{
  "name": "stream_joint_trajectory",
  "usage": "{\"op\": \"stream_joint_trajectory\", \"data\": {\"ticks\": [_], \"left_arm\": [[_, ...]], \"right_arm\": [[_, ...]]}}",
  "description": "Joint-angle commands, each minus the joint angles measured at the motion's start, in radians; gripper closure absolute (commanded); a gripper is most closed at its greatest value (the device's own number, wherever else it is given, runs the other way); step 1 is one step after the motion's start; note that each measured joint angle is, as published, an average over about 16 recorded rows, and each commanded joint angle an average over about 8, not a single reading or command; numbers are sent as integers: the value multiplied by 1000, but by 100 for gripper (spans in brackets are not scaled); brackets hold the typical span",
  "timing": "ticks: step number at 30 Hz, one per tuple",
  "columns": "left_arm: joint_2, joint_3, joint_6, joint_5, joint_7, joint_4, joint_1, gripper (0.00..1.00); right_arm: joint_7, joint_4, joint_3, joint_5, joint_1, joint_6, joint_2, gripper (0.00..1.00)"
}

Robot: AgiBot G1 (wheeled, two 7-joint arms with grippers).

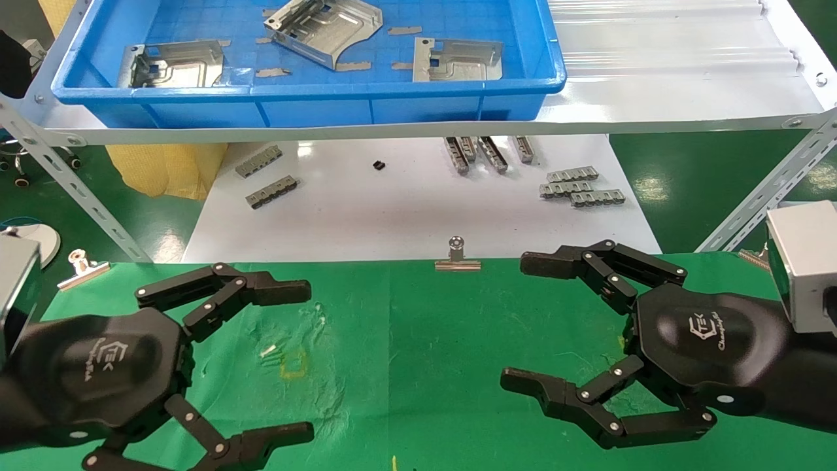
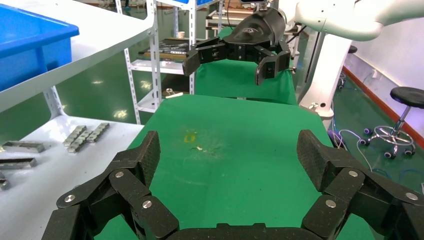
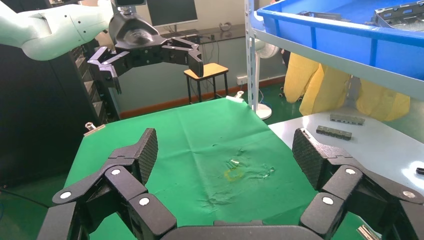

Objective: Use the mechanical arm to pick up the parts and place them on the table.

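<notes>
Three shiny silver parts lie in the blue bin [image 1: 392, 108] on the upper shelf: one at the left [image 1: 173, 64], one tilted in the middle [image 1: 324, 29], one at the right [image 1: 458, 60]. My left gripper [image 1: 301, 361] is open and empty above the left of the green cloth table [image 1: 418, 340]. My right gripper [image 1: 523, 322] is open and empty above the right of the cloth. In the left wrist view my left gripper [image 2: 227, 150] faces the bare cloth; the right wrist view shows my right gripper [image 3: 225, 150] likewise.
A white tabletop [image 1: 405, 203] beyond the cloth holds small grey toothed strips [image 1: 579, 186]. Silver binder clips [image 1: 458, 258] pin the cloth's far edge. A slotted metal shelf frame [image 1: 72, 176] stands at the left. A yellow scuff mark [image 1: 291, 363] is on the cloth.
</notes>
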Motion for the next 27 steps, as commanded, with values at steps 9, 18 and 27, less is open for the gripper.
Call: {"op": "stream_joint_trajectory", "data": {"ticks": [9,18,27], "left_arm": [[0,0,0,0,0,0,0,0],[0,0,0,0,0,0,0,0],[0,0,0,0,0,0,0,0]], "right_arm": [[0,0,0,0,0,0,0,100],[0,0,0,0,0,0,0,100],[0,0,0,0,0,0,0,100]]}}
